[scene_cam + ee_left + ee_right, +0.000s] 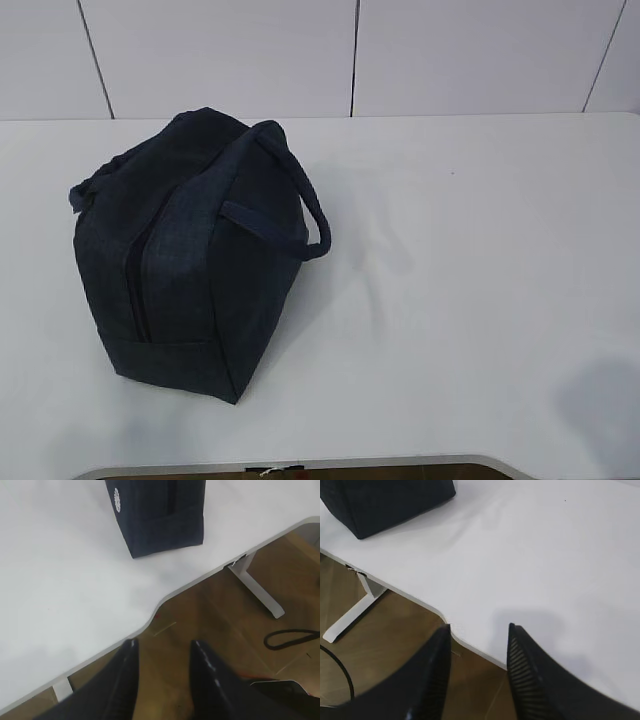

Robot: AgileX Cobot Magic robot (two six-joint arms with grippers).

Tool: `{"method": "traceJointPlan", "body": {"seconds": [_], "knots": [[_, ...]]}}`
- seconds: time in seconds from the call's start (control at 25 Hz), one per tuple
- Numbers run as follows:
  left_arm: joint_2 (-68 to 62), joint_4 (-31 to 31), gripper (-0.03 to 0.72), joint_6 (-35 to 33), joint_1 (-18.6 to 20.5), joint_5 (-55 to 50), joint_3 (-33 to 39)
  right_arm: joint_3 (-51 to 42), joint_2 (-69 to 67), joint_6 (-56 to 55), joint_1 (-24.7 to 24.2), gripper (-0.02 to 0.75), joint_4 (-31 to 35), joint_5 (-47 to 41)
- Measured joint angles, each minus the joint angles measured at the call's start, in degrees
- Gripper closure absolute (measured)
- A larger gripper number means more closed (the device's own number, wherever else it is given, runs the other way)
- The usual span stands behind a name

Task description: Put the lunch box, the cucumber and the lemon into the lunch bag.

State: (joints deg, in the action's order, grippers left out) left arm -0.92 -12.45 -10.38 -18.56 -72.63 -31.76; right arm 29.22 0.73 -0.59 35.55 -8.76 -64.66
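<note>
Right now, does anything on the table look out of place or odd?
Only the lunch bag is on the table, zipper shut. No lunch box, cucumber or lemon shows in any view. Both grippers, left and right, hang open and empty at the table's near edge.

The left gripper [161,652] shows only in its own wrist view, its two dark fingers [125,680] rising from six o'clock toward twelve, parted with nothing between them. The right gripper [479,632] is seen the same way in its wrist view, fingers [527,675] apart and empty. Neither arm appears in the exterior view.
</note>
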Motion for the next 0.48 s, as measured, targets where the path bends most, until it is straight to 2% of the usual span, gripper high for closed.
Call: {"method": "traceJointPlan", "body": {"seconds": [0.48], "knots": [[0.00, 0.99, 0.446, 0.00, 0.00, 7.95, 2.54, -0.33, 0.14, 0.00, 0.00, 0.424, -0.27, -0.48]]}}
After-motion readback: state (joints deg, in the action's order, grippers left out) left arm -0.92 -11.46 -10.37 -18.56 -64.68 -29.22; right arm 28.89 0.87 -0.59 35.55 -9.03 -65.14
